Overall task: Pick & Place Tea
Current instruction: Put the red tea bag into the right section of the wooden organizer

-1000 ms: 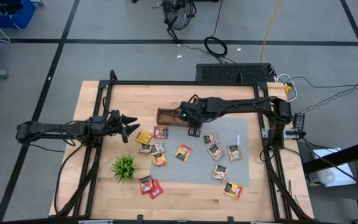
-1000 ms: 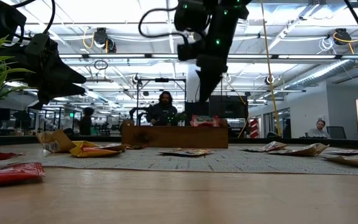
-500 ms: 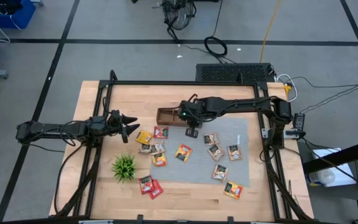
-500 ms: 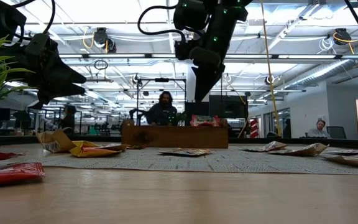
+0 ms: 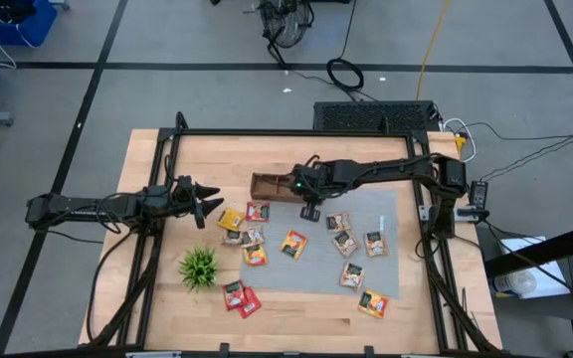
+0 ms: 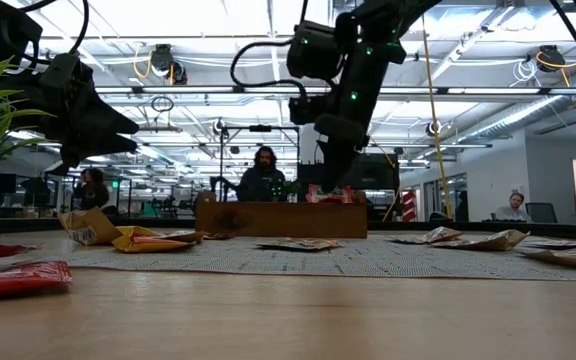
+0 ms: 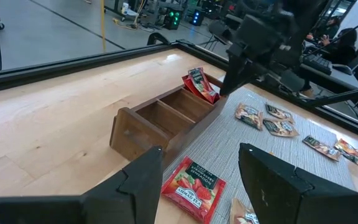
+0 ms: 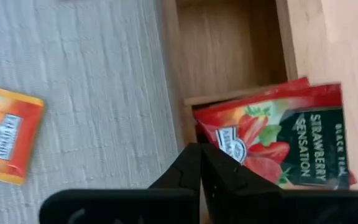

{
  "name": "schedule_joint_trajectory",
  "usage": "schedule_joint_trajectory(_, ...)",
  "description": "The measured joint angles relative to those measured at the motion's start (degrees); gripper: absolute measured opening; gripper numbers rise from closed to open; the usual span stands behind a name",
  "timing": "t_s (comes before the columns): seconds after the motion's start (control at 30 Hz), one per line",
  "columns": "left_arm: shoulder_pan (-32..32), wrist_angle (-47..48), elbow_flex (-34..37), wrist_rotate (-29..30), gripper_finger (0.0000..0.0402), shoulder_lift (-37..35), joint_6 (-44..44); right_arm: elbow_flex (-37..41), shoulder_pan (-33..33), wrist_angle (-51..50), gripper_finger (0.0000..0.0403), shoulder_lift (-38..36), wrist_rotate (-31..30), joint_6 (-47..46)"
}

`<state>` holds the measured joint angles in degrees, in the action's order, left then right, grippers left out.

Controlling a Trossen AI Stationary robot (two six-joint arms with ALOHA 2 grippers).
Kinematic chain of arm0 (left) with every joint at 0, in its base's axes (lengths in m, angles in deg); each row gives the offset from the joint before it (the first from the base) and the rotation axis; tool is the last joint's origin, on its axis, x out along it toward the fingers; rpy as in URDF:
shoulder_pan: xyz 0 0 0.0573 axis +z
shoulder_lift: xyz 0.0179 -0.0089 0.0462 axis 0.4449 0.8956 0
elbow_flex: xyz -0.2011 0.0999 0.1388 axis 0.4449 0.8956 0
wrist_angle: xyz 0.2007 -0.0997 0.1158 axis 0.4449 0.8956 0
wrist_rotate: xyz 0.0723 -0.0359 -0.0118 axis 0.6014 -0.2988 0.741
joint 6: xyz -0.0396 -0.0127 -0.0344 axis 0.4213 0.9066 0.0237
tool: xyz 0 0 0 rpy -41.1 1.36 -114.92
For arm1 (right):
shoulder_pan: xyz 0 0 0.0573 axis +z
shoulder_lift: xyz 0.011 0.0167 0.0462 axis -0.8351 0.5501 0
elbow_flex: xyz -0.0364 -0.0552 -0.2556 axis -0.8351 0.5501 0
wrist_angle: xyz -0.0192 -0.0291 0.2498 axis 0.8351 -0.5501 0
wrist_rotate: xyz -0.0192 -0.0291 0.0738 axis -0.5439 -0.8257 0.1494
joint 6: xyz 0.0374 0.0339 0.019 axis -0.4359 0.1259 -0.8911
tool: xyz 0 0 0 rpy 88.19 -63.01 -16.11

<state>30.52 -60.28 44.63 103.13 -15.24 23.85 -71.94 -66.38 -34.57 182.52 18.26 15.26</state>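
Observation:
A wooden tray [image 5: 272,185] with compartments stands at the far edge of a grey mat [image 5: 316,273]. Its right end compartment holds red tea packets [image 8: 278,137], which stick up over the tray's wall [image 6: 330,192]. Several more tea packets lie flat on the mat, among them an orange one [image 5: 293,243] and a red one [image 5: 258,211]. My right gripper [image 8: 201,155] is shut with nothing between its fingers and points down over that end compartment [image 5: 311,210]. My left gripper [image 5: 214,204] hangs open left of the mat, clear of everything. My right gripper's shut fingertips [image 8: 199,163] stand from above at the edge of the red packets [image 8: 219,140] in the tray. The fingers hide that spot, and whether they touch the packets I cannot tell.
A small green plant [image 5: 198,267] in a white pot stands near the left front of the mat. Two red packets [image 5: 242,297] lie on bare wood beside it. A black frame runs around the table. People sit in the room behind.
My right gripper has shut with nothing in it and come down a little over the tray's right end. The red packets stay in the tray.

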Motion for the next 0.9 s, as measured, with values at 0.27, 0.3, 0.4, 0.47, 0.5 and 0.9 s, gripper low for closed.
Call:
schedule_joint_trajectory(0.27, 0.0, 0.0, 0.0, -0.01, 0.0212, 0.0, 0.0, 2.98, -0.89, 4.5, 0.0, 0.0, -0.05, 1.06)
schedule_joint_trajectory(0.3, 0.0, 0.0, 0.0, 0.01, 0.0212, 0.0, 0.0, 3.31, -1.11, 5.15, 0.0, 0.0, 0.03, 1.09)
schedule_joint_trajectory(0.4, 0.0, 0.02, 0.0, 0.01, 0.0212, 0.0, 0.0, 4.4, -1.56, 5.85, 0.0, 0.0, -0.03, 1.44)
schedule_joint_trajectory(0.47, 0.0, 0.0, 0.0, -0.01, 0.0212, 0.0, 0.0, 4.88, -1.85, 6.29, 0.0, 0.1, -0.29, 1.8)
schedule_joint_trajectory(0.5, 0.0, 0.01, 0.0, 0.01, 0.0212, 0.0, 0.0, 4.88, -1.98, 6.63, 0.0, 0.43, -0.29, 1.9)
schedule_joint_trajectory(0.9, 0.0, 0.0, 0.01, 0.01, 0.0212, 0.0, 0.0, 4.63, -0.95, 5.52, 0.0, 0.11, -0.01, 2.59)
